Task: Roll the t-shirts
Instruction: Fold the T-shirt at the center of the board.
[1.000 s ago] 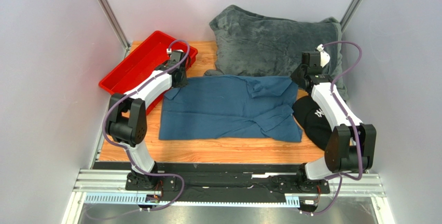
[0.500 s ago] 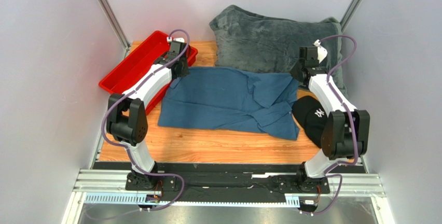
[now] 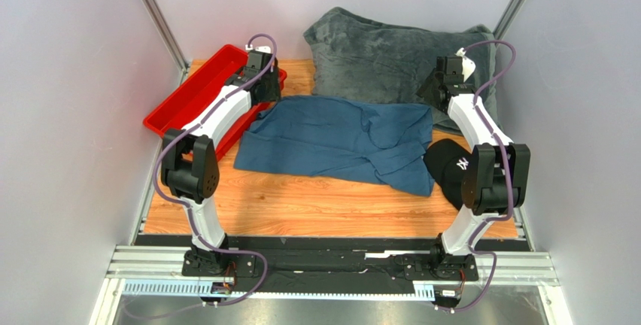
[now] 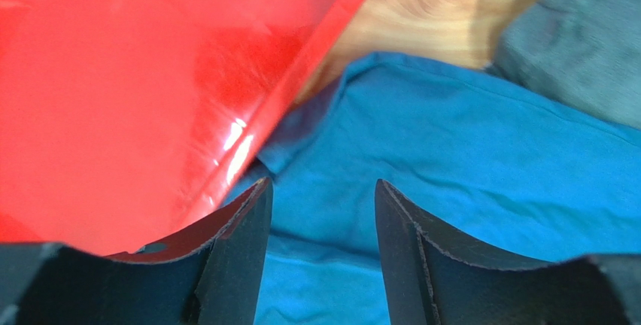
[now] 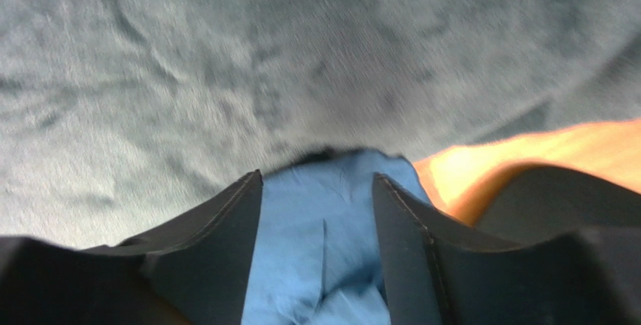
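Observation:
The teal-blue t-shirt (image 3: 338, 141) lies spread and wrinkled on the wooden table (image 3: 316, 208), its far edge against the grey blanket. My left gripper (image 3: 265, 99) hangs over the shirt's far left corner, beside the red tray. In the left wrist view it (image 4: 322, 183) is open, and blue cloth (image 4: 451, 159) lies flat below the gap. My right gripper (image 3: 431, 99) is above the far right corner. Its jaws (image 5: 316, 176) also stand apart over the blue cloth (image 5: 323, 227), gripping nothing.
A red tray (image 3: 188, 103) sits at the back left, its rim (image 4: 301, 77) right beside my left fingers. A large grey plush blanket (image 3: 391, 58) fills the back. A black cap with a white logo (image 3: 451, 171) lies at the right, touching the shirt.
Both arms reached toward the back, dragging the shirt's far edge up to the blanket. Both grippers then opened and let go of the cloth.

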